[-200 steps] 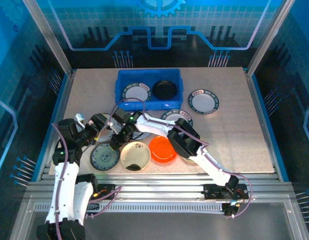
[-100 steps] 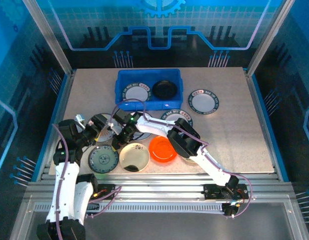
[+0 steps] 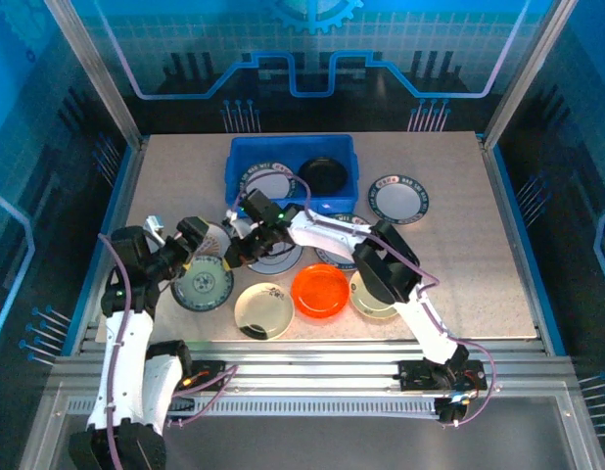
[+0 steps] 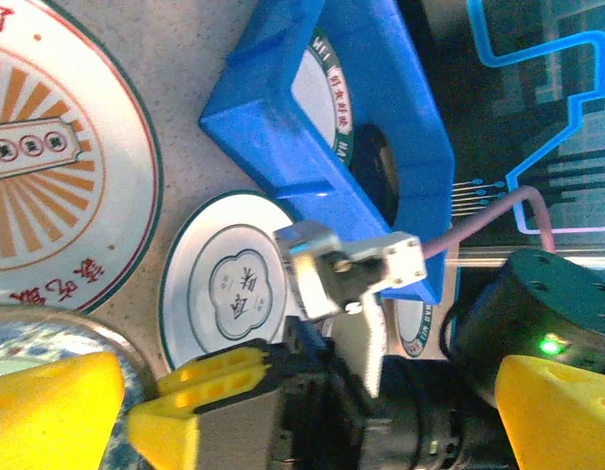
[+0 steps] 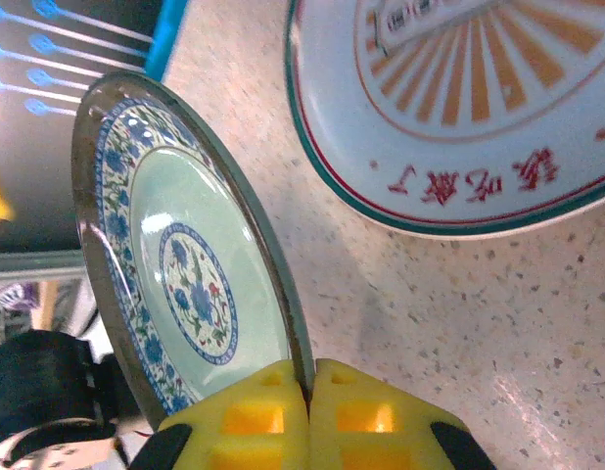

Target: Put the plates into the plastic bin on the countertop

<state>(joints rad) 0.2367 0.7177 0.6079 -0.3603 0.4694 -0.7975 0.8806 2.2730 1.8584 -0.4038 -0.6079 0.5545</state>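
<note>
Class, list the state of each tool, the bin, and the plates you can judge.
plastic bin, holds a white plate and a dark plate.
teal plate, gripped by its rim, outside the plastic bin.
right tool, shut on the teal plate.
left tool, open, holding nothing.
orange plate, flat on the countertop.

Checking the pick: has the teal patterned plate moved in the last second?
Yes. The teal plate, pinched by the right gripper, shifted away from the near rail toward the blue bin.
</note>
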